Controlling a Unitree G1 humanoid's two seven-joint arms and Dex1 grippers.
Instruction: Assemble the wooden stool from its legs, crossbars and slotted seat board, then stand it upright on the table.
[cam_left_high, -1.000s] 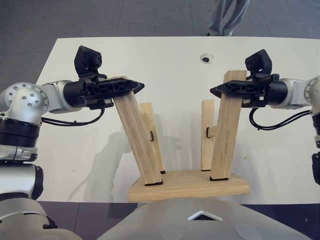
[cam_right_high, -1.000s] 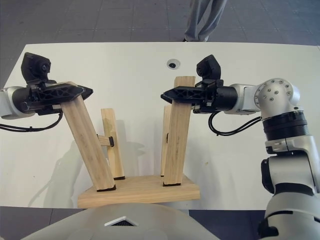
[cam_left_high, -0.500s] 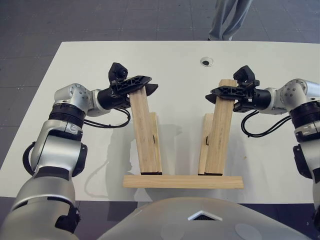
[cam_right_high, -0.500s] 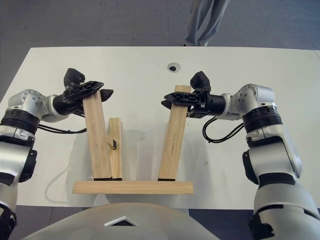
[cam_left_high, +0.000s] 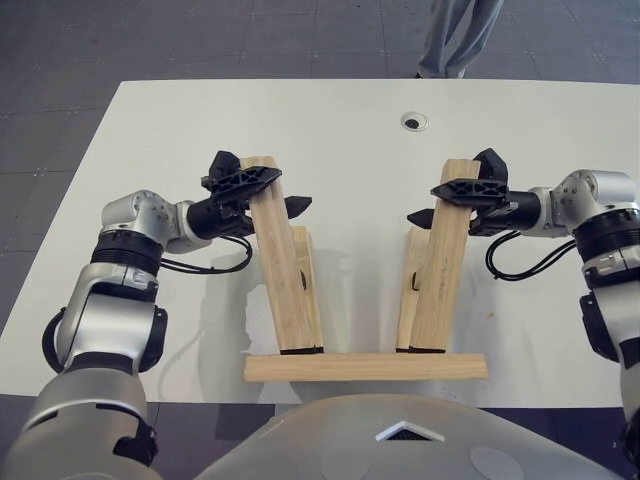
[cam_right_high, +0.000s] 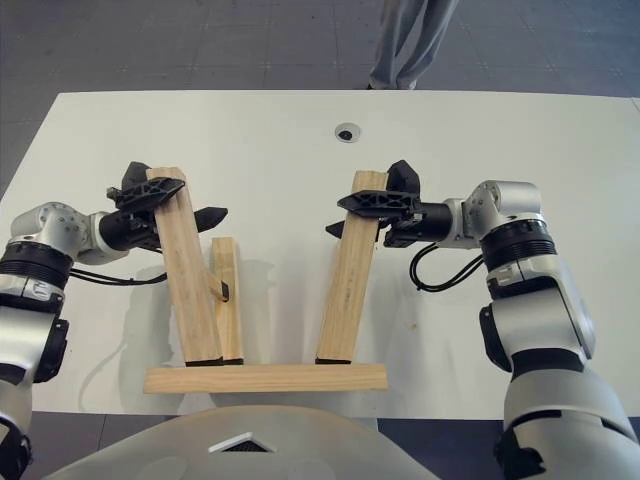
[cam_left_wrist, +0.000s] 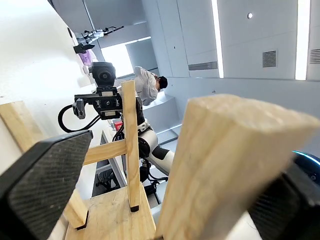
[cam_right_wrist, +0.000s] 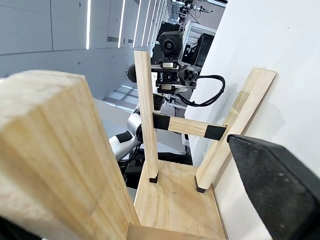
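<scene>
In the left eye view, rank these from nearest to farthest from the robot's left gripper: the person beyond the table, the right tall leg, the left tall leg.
1. Left tall leg, between the jaws of the left gripper.
2. Right tall leg, on the opposite side, at the right gripper.
3. Person, standing beyond the table's far edge.

A white table (cam_left_high: 340, 140) stands on a dark tiled floor (cam_left_high: 200, 40). A round grommet (cam_left_high: 412, 121) sits near the table's far edge, right of centre.
</scene>
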